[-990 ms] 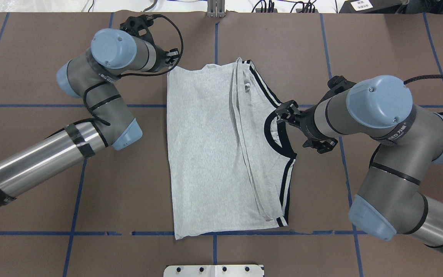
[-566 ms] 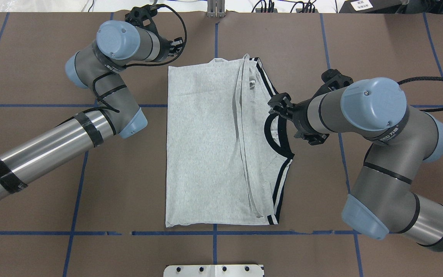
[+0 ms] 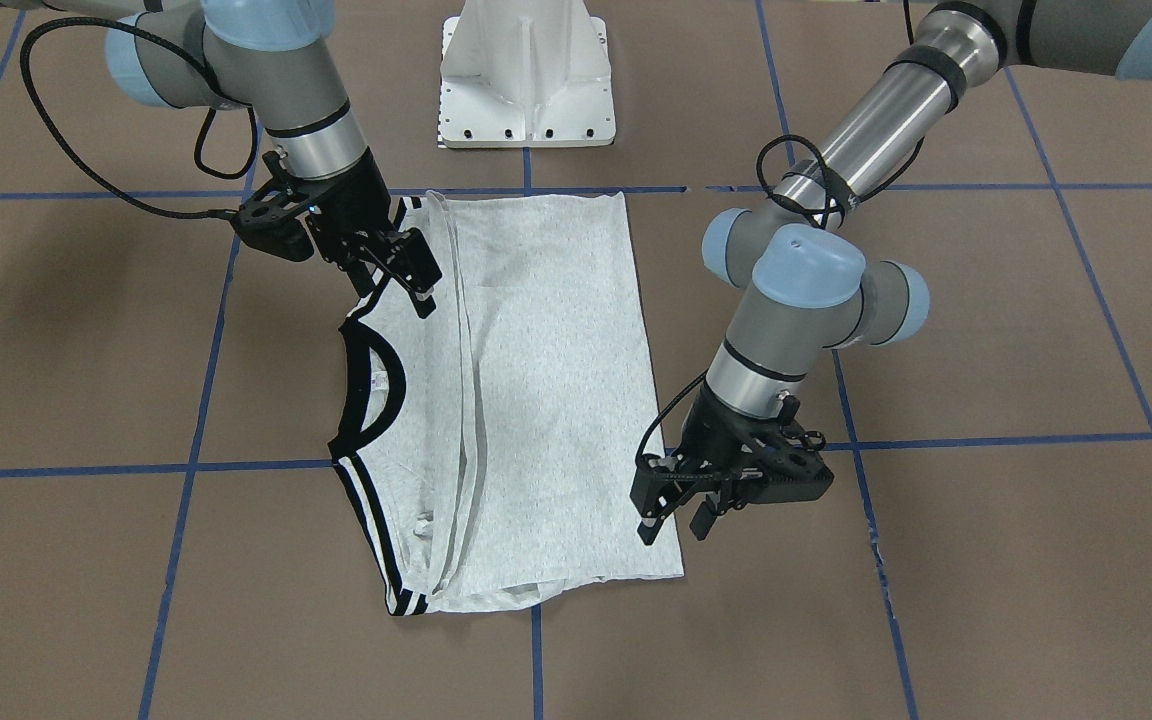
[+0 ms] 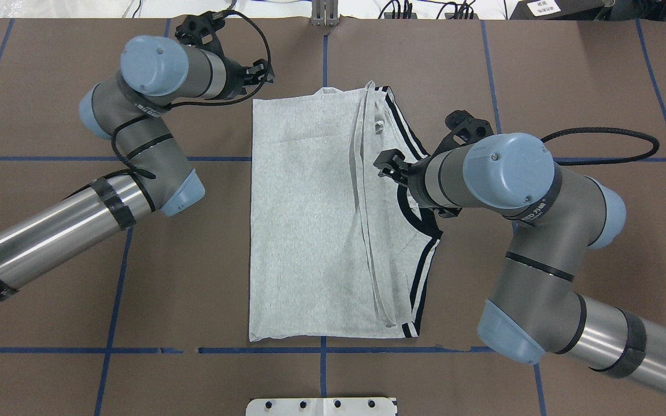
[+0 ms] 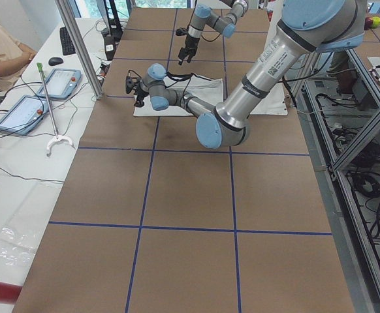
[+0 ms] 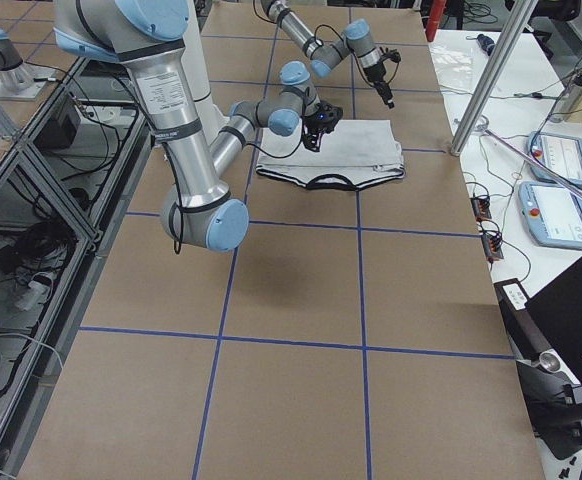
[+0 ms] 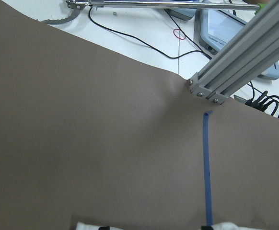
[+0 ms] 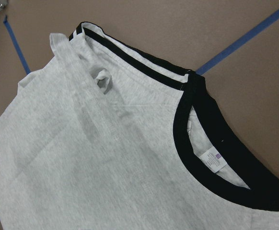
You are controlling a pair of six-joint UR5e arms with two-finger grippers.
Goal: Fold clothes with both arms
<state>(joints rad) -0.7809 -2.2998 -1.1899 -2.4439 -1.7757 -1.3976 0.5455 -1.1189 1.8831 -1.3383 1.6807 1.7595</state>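
My left gripper [image 3: 673,520] hangs with its jaws apart and nothing between them, just at the hem corner of the T-shirt [image 4: 310,219]. The right gripper [image 3: 401,285] hovers over the striped shoulder beside the collar, and its jaws look parted and empty too, though neither wrist camera shows me its own fingers. The table [image 4: 541,69] wears matte brown paper gridded with blue tape lines [image 4: 116,277]. The left arm [image 4: 50,242] and right arm [image 4: 541,277], silvery tubes with pale blue caps, run off the frame edges, and the right one hides part of the collar from overhead. The shirt lies flat mid-table, soft heather-grey knit folded to a rough rectangle. Its long side runs away from the robot's base and its neck opening faces the robot's right. A lengthwise ridge of layered edges crosses it. The black ribbed collar [image 8: 187,143] curves round a small white label [image 8: 214,160] whose print I cannot read.
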